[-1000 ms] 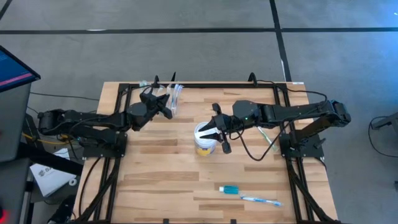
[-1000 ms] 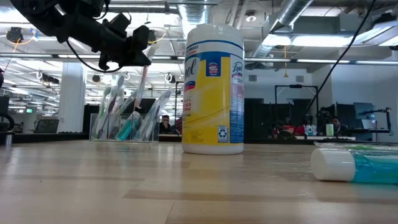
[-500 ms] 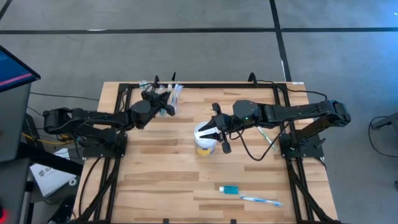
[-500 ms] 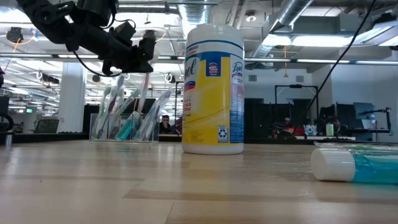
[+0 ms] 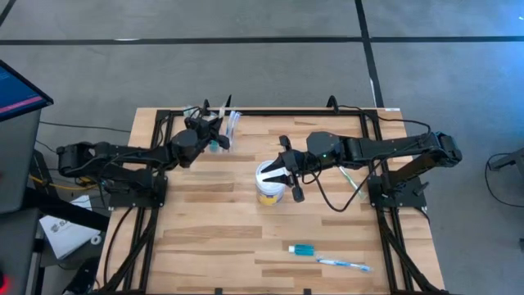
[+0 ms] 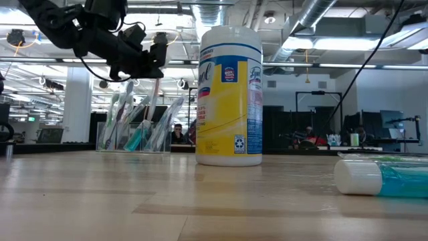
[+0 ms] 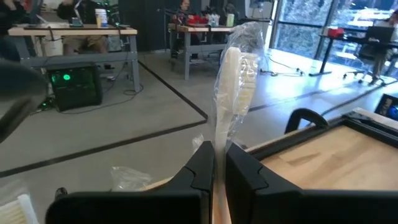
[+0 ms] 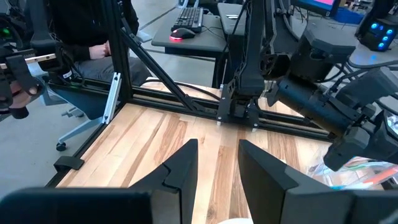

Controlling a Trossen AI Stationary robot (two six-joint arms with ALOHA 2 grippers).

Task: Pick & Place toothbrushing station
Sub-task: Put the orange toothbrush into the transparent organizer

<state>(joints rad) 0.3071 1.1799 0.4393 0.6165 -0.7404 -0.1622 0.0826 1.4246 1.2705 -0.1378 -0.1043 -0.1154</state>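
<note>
High view shows the white-topped yellow tub [image 5: 271,185] at the middle of the bench [image 5: 205,229], with the right claw [image 5: 284,174] resting over it, fingers apart, and a wrapped toothbrush [image 5: 340,262] lying beside a teal toothpaste tube at the lower right. At the upper left of the frame the toothbrushing station [image 5: 217,124] stands by the bench's far edge, holding wrapped brushes. The left claw [image 5: 210,131] sits above it, clamped on another wrapped brush [image 7: 235,68].
</note>
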